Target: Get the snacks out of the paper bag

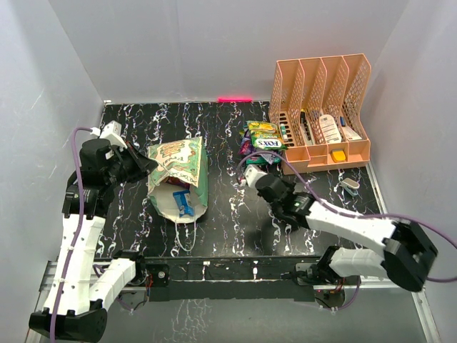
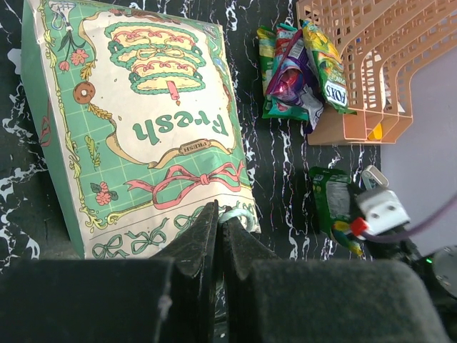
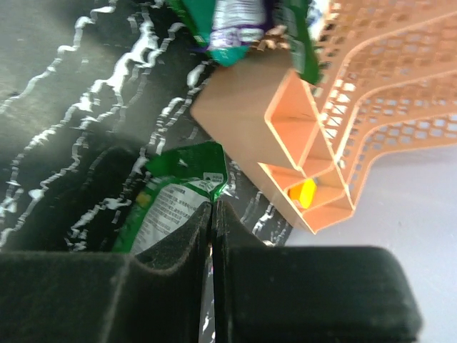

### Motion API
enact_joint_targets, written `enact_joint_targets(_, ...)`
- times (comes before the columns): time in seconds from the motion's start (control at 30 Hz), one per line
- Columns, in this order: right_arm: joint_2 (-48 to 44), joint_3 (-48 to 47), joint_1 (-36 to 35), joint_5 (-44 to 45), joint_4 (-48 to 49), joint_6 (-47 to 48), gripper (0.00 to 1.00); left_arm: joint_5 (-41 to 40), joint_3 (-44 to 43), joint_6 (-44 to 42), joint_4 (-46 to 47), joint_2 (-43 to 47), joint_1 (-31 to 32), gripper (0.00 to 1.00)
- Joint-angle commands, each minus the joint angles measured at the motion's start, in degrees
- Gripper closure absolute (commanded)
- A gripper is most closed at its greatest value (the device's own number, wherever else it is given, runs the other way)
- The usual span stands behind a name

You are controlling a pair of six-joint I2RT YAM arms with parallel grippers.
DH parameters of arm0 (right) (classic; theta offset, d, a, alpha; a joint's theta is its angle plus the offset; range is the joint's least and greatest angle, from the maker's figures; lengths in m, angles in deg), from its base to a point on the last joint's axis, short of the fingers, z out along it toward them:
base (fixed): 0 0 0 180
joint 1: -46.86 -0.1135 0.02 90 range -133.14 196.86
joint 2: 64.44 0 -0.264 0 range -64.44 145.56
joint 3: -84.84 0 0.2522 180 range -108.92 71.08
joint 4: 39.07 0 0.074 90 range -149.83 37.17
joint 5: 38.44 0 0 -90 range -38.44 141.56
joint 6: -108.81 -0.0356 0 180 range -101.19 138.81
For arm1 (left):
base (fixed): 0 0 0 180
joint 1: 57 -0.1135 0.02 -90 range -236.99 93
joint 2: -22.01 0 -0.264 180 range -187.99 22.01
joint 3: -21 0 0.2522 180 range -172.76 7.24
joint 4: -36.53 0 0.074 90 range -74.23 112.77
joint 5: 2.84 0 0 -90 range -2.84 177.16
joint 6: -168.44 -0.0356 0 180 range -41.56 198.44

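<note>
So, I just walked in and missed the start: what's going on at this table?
The left gripper has its fingers shut on the handle of the paper bag, which lies on its side with its mouth toward the arms. The right gripper is shut on a green packet, close to the pile of snacks lying beside the peach organizer. A blue packet shows inside the bag's mouth, so the unloading isn't finished.
</note>
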Motion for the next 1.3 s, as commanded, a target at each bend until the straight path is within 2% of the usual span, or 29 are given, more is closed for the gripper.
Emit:
enact_joint_targets(0.0,8.7,-5.5,0.0,-6.0,0.6,-4.5,0.93,0.3,-2.0,-0.7,-0.3,0.9,0.1,1.0)
enact_joint_targets(0.1,13.6,-7.7,0.0,-8.8,4.8,-7.2,0.93,0.6,-2.0,-0.7,-0.3,0.9,0.1,1.0)
enact_joint_targets(0.27,21.6,-13.2,0.1,-12.9,5.8,-12.2,0.93,1.1,-1.9,-0.5,-0.6,0.5,0.2,1.0)
enact_joint_targets(0.47,27.4,-14.3,0.0,-19.2,8.9,-17.8,0.92,1.9,-1.8,-0.4,-0.3,0.1,0.1,1.0)
enact_joint_targets(0.57,27.1,-14.9,0.3,-20.8,9.0,-20.8,0.85,1.9,-1.8,-0.8,-0.8,0.2,0.1,1.0)
enact_joint_targets(0.63,24.1,-15.2,1.0,-24.1,9.2,-22.6,0.74,1.6,-1.7,-1.1,-1.1,0.4,0.1,1.0)
enact_joint_targets(0.77,13.9,-13.7,1.6,-38.7,12.8,-22.4,0.48,1.5,-1.3,-1.4,-1.0,0.7,0.1,1.0)
enact_joint_targets(0.9,4.0,-3.3,1.4,-56.0,25.6,-15.4,0.41,2.4,-0.1,-1.0,0.3,0.9,0.1,1.0)
enact_joint_targets(1.03,0.2,2.4,-5.8,-63.8,31.9,-8.9,0.41,3.1,0.1,-0.8,0.4,0.7,0.1,1.0)
enact_joint_targets(1.13,2.5,2.7,-13.7,-60.3,38.1,-5.9,0.39,3.1,0.3,-0.9,0.3,0.9,0.1,1.0)
enact_joint_targets(1.27,11.7,-2.3,-19.1,-55.4,44.1,-6.7,0.4,4.4,0.8,-0.4,1.2,1.1,0.1,1.0)
